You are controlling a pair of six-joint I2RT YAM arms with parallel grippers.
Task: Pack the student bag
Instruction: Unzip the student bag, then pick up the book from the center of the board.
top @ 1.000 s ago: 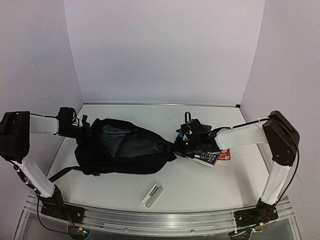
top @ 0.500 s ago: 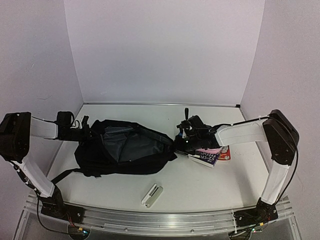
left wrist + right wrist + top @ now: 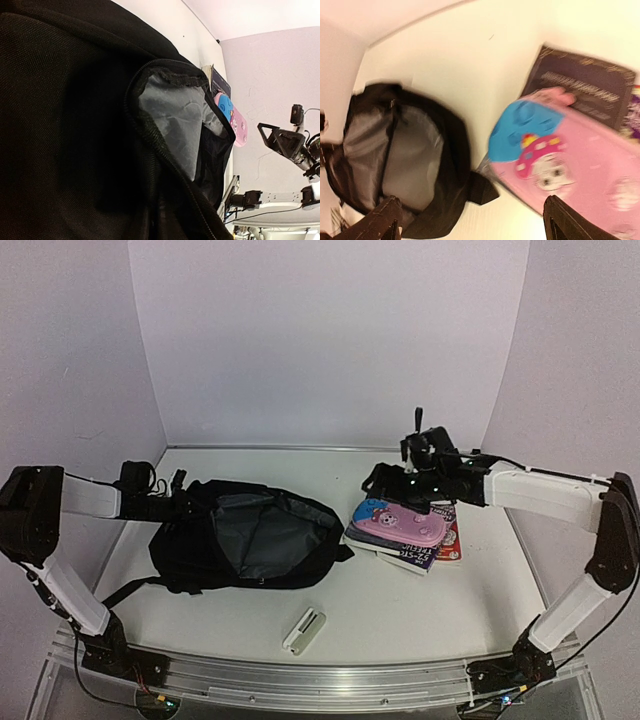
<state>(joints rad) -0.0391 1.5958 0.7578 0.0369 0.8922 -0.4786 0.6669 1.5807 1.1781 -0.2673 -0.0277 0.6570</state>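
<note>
**Top external.** The student bag (image 3: 200, 550) lies flat on the left half of the table (image 3: 400, 610), about 9 o'clock from the table's middle. Its mouth is unzipped and gapes upward, with the grey lining (image 3: 262, 540) on show. One strap trails off toward 8 o'clock.

The left gripper (image 3: 172, 503) sits against the bag's rim at the bag's 10 o'clock corner, touching the fabric. It is black on black there, so I cannot tell whether that claw is clamped on the rim or only resting against it.

The right gripper (image 3: 380, 480) hangs over the table at about 2 o'clock from the middle. It is apart from the bag and just beside the far-left corner of a stack of books (image 3: 428, 558). A pink pencil case (image 3: 395, 523) with a blue end lies on top of the stack, at 3 o'clock of the bag and near its right tip. A small white object (image 3: 304, 629) lies alone at 6 o'clock, near the front edge.

**Left wrist.** Bag fabric fills the left and middle of the frame, with the open mouth and lining at centre. The arm's own fingers cannot be made out. The pencil case shows past the rim toward 2 o'clock.

**Right wrist.** The frame is blurred. Two fingertips (image 3: 385, 217) show at the bottom edge, at 7 and 5 o'clock, spread wide with nothing between them, so this claw is parted and empty. The bag is at 8 o'clock with its mouth open. The pencil case is at 4 o'clock, lying over a dark book that sits at 2 o'clock.
</note>
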